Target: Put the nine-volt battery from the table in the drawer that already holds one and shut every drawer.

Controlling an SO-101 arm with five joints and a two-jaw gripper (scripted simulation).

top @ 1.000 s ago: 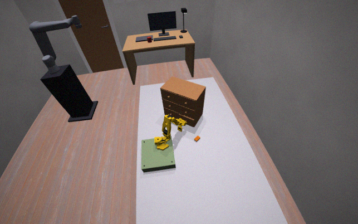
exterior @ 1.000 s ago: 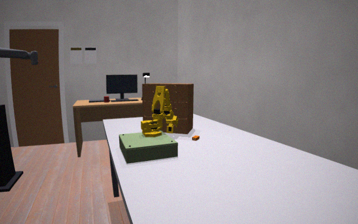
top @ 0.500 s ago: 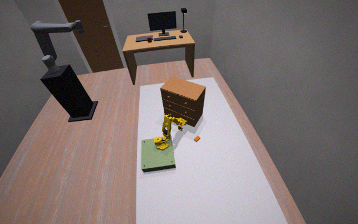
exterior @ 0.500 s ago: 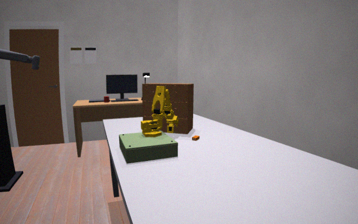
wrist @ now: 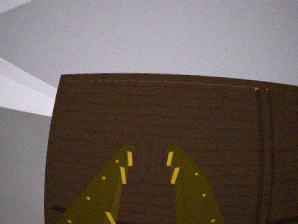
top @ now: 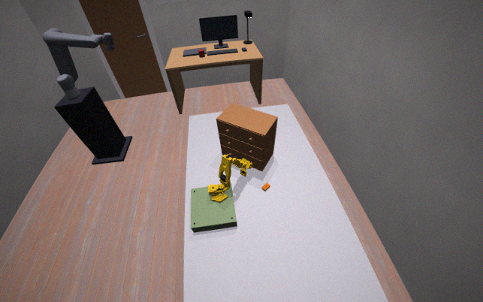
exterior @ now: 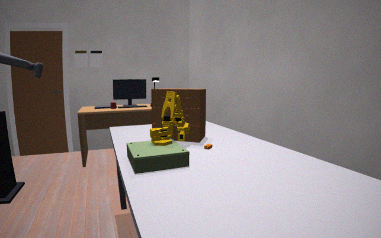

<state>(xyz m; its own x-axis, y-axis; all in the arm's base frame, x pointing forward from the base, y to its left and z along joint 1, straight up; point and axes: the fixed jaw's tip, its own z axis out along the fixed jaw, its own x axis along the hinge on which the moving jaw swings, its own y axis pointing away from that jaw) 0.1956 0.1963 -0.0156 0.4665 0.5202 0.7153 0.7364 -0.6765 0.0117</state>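
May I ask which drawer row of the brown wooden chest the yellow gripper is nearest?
The bottom row: the yellow gripper is open there, at its front; the other rows sit higher.
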